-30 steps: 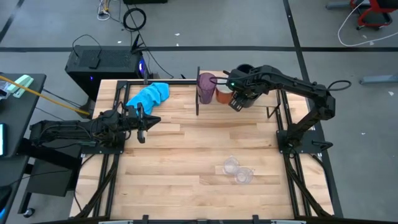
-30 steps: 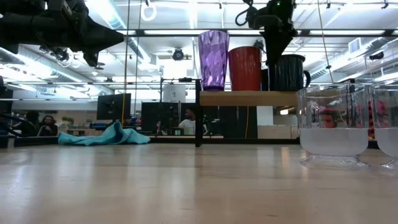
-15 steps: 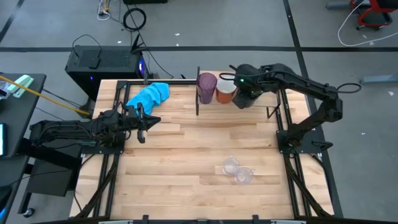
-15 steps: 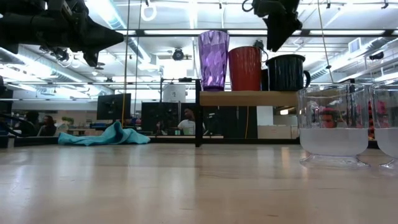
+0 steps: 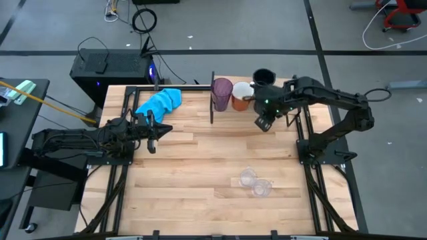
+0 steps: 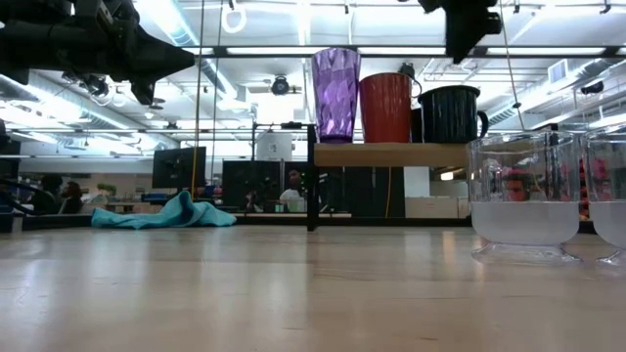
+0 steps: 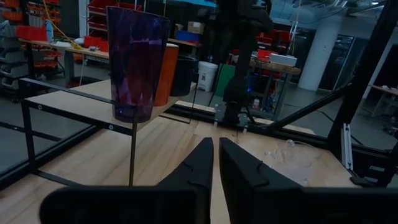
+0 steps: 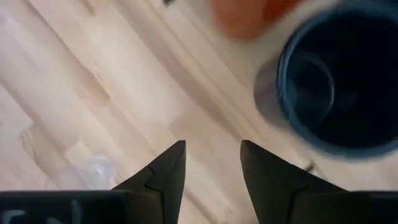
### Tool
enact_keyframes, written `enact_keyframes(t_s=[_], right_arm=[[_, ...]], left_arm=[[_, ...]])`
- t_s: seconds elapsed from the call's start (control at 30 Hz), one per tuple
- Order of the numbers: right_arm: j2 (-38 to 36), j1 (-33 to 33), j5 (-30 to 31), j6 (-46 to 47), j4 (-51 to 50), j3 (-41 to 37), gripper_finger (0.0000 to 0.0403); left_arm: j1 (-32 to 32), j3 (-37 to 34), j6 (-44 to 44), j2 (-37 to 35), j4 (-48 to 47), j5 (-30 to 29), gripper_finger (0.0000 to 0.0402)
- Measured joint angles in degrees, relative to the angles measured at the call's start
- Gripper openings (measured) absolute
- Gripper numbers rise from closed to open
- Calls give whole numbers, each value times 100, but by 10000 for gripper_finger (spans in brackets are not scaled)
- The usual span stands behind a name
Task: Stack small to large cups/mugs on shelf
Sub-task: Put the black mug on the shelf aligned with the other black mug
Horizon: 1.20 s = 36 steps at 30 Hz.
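High view shows the shelf (image 5: 293,107) at the table's far edge carrying three vessels in a row: purple tumbler (image 5: 221,93), orange mug (image 5: 241,95), and a navy mug (image 5: 264,77) at the right end. A second ago the right gripper (image 5: 261,125) was directly over that navy mug; half a second ago it sat a little higher and clear of the rim; now it is off the mug altogether, drawn toward the table's middle, jaws parted and holding nothing. Judged from that, the navy mug is placed and released, and the arm is free for the next pick. In the low view the three stand upright on the shelf board, each just beside its neighbour, tumbler tallest, orange mug next, navy mug lowest with its handle pointing away from the orange mug. A dark shape shows between the orange and navy mugs; whether it is the second navy mug cannot be told. The right wrist view looks down into the navy mug's dark interior, with the orange mug beside it and the own fingers (image 8: 163,168) spread over bare wood. Two clear cups (image 5: 253,183) stand near the front of the table, touching or nearly so, well apart from the shelf; they look like what remains to move. Left gripper (image 5: 160,130) hangs over the left side of the table, near the blue cloth (image 5: 160,101), fingers nearly together, nothing between them.
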Motion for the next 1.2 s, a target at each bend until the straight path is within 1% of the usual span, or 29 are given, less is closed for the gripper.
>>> enact_keyframes(t_s=[0.13,0.23,0.43,0.7,0.97,1.2], right_arm=[[-10,227,88,477,-313,-300,157],[-32,253,307,715,-428,-650,154],[-62,23,740,891,-379,-1129,151],[-64,-281,1370,916,-175,-1193,150],[-64,-441,1400,809,94,-1193,148],[-64,-444,1379,765,94,-1193,148]], left_arm=[[-1,0,-2,0,-1,0,28],[0,0,-4,-1,-1,0,30],[-2,0,-144,0,-12,0,39],[-2,0,-151,-2,-11,0,35],[0,0,-149,-2,-14,2,28],[-1,0,-144,-1,-14,0,36]])
